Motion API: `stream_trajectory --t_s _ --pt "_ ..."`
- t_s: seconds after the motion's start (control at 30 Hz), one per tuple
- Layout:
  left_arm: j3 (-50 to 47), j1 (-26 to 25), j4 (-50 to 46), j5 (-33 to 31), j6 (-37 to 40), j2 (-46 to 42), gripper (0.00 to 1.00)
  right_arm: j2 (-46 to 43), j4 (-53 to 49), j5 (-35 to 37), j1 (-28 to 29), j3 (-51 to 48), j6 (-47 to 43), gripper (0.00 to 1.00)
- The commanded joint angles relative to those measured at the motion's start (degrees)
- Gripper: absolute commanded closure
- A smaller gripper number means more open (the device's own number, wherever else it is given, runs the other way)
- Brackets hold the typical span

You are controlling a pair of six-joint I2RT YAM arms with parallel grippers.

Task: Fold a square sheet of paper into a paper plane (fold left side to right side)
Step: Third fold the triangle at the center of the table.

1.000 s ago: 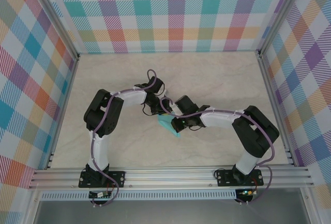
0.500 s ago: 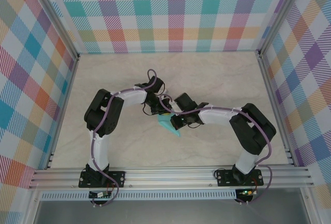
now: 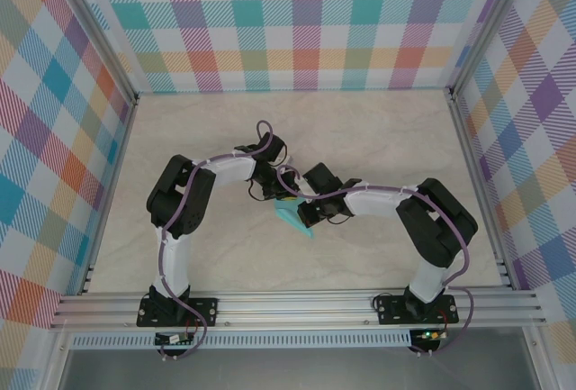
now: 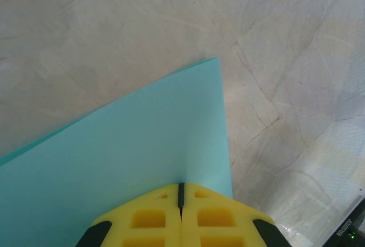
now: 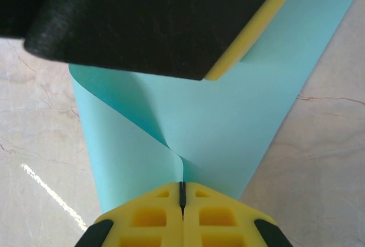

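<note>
The turquoise sheet of paper (image 3: 293, 221) sits at the middle of the table, between the two wrists, with little of it showing from above. In the left wrist view my left gripper (image 4: 181, 185) is shut with its tips down on the face of the paper (image 4: 142, 138), which spreads flat ahead to a corner. My right gripper (image 5: 182, 185) is shut on the paper (image 5: 245, 104) where it curls over into a loop. The left gripper's dark finger with a yellow pad (image 5: 142, 19) hangs just above that loop. From above, the left gripper (image 3: 280, 197) and right gripper (image 3: 302, 215) stand close together.
The marble-patterned tabletop (image 3: 378, 129) is walled by checked panels at the back and both sides. An aluminium rail (image 3: 297, 304) with both arm bases runs along the near edge. Purple cables loop along both arms.
The right arm has drawn slightly to the left, toward the left gripper, and the paper's visible tip has shifted a little with it. Both grippers stay shut.
</note>
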Motion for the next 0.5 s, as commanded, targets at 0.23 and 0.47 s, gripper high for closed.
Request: stream_trajectory --t_s 0.23,0.47 --pt "-0.20 -1.49 -2.03 -2.62 1.03 3.83 0.98 0.03 0.00 -1.03 -0.40 1.87 0.06 1.00" --pt "-0.24 -1.52 -1.96 -2.62 0.94 3.92 0.99 0.83 -0.54 -0.77 -0.40 2.84 -0.11 1.00"
